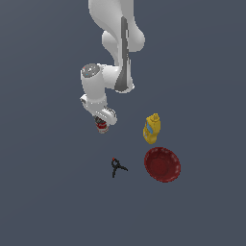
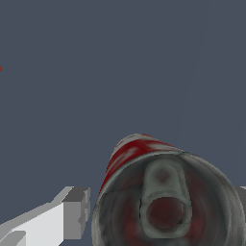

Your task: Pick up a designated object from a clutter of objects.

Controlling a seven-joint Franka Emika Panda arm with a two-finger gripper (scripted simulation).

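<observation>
Dark grey floor (image 1: 48, 192); can (image 2: 163, 192) between fingers (image 2: 72, 214) of hand (image 1: 102, 126), one finger apart from it.

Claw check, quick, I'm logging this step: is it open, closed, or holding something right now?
Claw: fingers on either side of the can, with one finger apart from its side; a firm grip cannot be told.

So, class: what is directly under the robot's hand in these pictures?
A small red-and-white can, its grey metal top facing the wrist camera, sits between the fingers of the hand. In the exterior view the hand covers most of it, and the can's underside is hidden.
</observation>
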